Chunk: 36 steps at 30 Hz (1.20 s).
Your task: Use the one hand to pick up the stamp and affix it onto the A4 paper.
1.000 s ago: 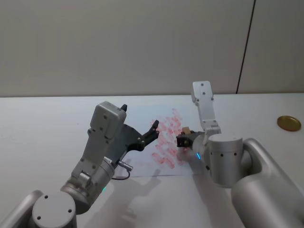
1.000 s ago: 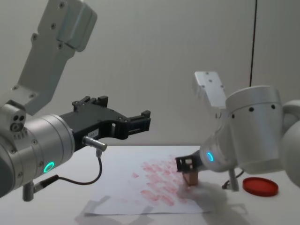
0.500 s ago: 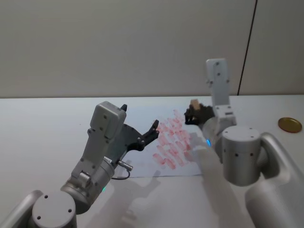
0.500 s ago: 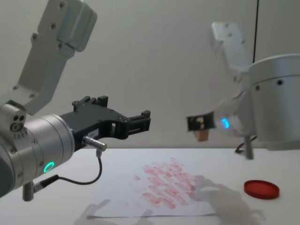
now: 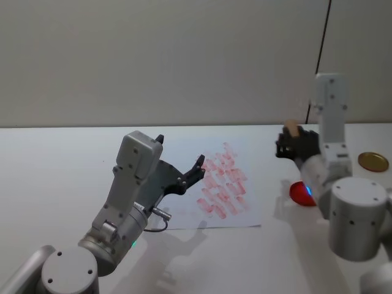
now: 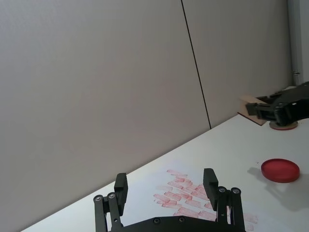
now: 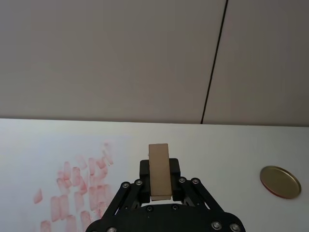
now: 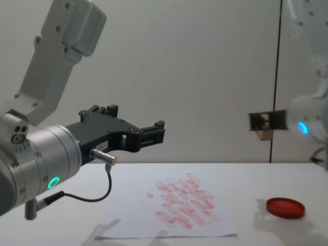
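Observation:
The stamp (image 7: pixel 159 171), a small light-brown wooden block, stands upright between the fingers of my right gripper (image 7: pixel 160 186), which is shut on it. That gripper (image 5: pixel 294 144) hangs in the air to the right of the A4 paper (image 5: pixel 184 149), roughly above the red ink pad (image 5: pixel 300 193). From the chest, the stamp (image 8: pixel 265 134) is well above the table. The paper (image 8: pixel 128 218) lies flat, with rows of red prints across its middle. My left gripper (image 6: pixel 165 183) is open and empty, held above the paper's left part (image 5: pixel 180 150).
The red ink pad (image 8: pixel 285 207) sits on the white table right of the paper. A gold round lid (image 5: pixel 373 160) lies farther right near the wall. A cable dangles under the left gripper (image 8: pixel 154 131).
My right gripper has lifted the stamp off the paper's right side and carried it up and to the right, over the ink pad. The left arm has not moved.

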Motion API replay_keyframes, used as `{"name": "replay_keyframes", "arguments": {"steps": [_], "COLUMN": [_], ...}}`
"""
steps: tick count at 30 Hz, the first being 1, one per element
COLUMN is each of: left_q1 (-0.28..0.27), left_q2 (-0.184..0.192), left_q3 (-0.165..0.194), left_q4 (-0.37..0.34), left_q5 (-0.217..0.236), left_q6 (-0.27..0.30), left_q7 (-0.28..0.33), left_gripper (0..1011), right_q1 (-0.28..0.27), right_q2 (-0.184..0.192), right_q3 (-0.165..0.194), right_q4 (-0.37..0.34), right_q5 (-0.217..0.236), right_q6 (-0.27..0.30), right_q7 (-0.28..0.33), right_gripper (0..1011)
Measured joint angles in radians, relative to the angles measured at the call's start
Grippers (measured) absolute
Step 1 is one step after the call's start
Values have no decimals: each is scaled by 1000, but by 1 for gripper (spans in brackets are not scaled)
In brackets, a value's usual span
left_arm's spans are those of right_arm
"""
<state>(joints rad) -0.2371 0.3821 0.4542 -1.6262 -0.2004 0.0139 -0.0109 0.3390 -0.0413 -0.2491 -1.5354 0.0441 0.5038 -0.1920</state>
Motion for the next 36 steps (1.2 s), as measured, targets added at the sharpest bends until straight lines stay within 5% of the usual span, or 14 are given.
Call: {"name": "replay_keyframes", "arguments": {"steps": [18, 36], "left_q1": [0, 0], "left_q2": [0, 0], "left_q3": [0, 0], "left_q4": [0, 0], "left_q5": [0, 0], "left_q6": [0, 0], "left_q7": [0, 0], "left_gripper": [993, 993], "right_q1": [-97, -51], "right_q2": [59, 57], "right_q3": [57, 88], "right_q4": [-40, 92], "right_q5": [62, 83], "right_q6": [60, 43], "right_q7": [-21, -4], "right_gripper": [219, 219]}}
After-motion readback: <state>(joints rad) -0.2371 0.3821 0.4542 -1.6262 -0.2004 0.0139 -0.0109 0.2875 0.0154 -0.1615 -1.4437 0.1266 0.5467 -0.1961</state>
